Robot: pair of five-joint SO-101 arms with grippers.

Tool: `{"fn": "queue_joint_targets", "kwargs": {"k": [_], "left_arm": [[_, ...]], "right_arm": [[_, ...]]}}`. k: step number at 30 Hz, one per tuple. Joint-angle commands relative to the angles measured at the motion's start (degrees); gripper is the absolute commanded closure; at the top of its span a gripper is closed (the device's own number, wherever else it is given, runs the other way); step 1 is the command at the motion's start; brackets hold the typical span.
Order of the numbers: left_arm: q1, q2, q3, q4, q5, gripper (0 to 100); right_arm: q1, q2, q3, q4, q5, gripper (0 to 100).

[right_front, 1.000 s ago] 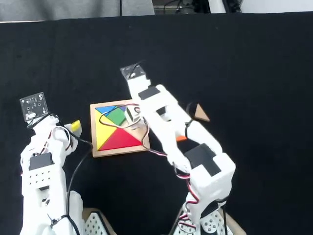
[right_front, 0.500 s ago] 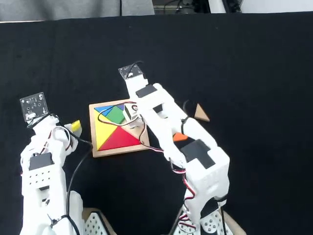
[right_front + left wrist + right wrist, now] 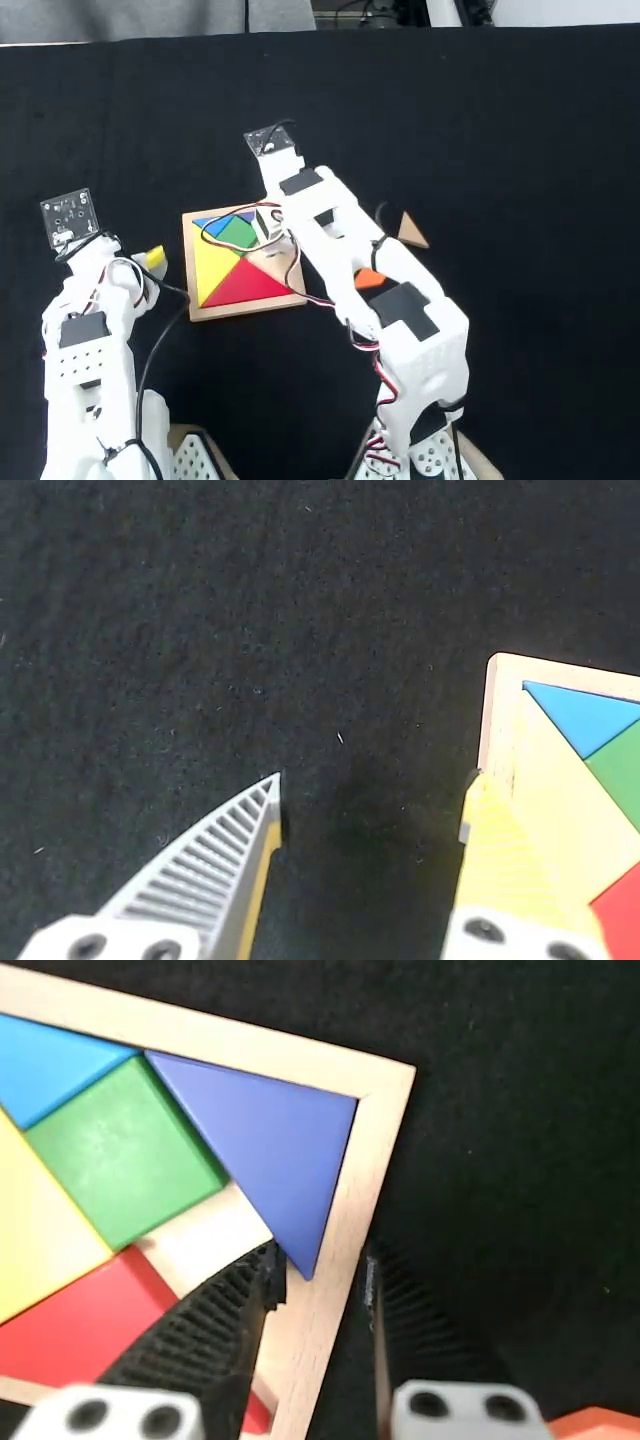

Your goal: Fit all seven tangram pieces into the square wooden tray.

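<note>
A black surface [image 3: 500,120] carries everything. In the high view the right arm [image 3: 350,260] reaches in over the far right part of the square wooden tray [image 3: 240,308] and hides that corner, with its cables looping over the coloured pieces. Two pieces lie loose on the cloth to the right of the tray. The tan triangle [image 3: 410,231] is well apart from the tray, and the orange piece [image 3: 368,279] shows through a gap in the arm. The left arm [image 3: 90,330] stands to the left of the tray.

Inside the tray lie a light blue piece [image 3: 50,1065], a green square [image 3: 125,1165], a dark blue triangle [image 3: 280,1150], a yellow triangle [image 3: 40,1240] and a red triangle [image 3: 80,1330]. A strip of bare wood [image 3: 215,1230] shows beside the green square.

The right arm's fingers [image 3: 210,1340] are a little apart and pinch nothing. One is over the tray's inside and the other beyond its rim, with the rim and the dark blue triangle's sharp tip showing in the gap. The left arm's fingers [image 3: 225,855] are spread wide over bare cloth, with the yellow one just at the tray's outer edge near a corner.
</note>
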Motion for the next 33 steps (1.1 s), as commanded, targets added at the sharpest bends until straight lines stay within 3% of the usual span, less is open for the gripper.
{"fn": "queue_joint_targets", "kwargs": {"k": [1, 33], "left_arm": [[-0.57, -0.88, -0.48, -1.05, 0.09, 71], [-0.57, -0.79, -0.48, -1.05, 0.09, 71]], "right_arm": [[1.32, -0.40, -3.03, -0.18, 0.53, 86.4], [5.54, -0.84, 2.51, 5.36, 0.53, 89.4]]}}
